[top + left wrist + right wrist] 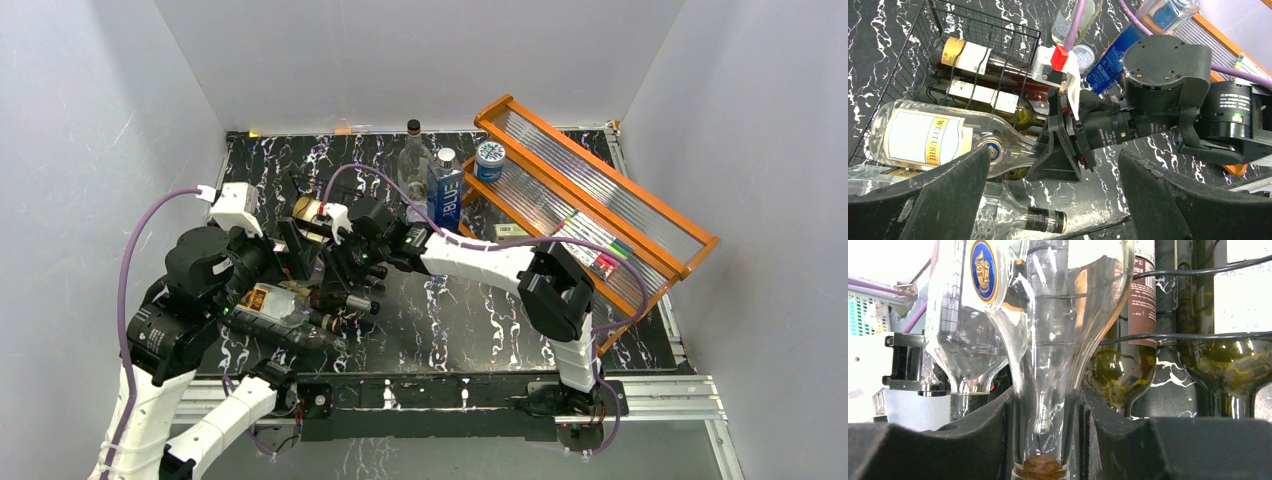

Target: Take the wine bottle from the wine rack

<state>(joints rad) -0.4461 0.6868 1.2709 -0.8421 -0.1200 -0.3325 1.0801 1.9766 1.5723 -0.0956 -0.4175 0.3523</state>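
1. Shows the right pincer closed snugly on the thin neck of the wine bottle, just above a corked mouth, with dark foam pads pressed to the glass on both sides.
2. Probably grips there for the narrowest part, and the part reaching out of the wine rack, allowing a straight lengthwise pull.
3. Shows the left pincer spread fully wide and holding nothing, hovering just near of the rack and facing the bottle necks. Likely waits to steady the rack or receive the bottle.
4. Places the rack, made of thin black wire, on the left half of the black marbled tabletop, about midway between near and far edges.
5. Places the wine bottle on its side at the rack's near side, neck pointing right toward the right arm, not yet drawn out.
6. Describes clear glass, seemingly empty, with broad shoulders tapering to a long neck. Appears to carry a cream label and a round blue emblem, though hard to confirm with a second clear bottle lying just nearer.
7. Notes dark bottles with pale labels farther back in the rack, close enough to be bumped during a pull.
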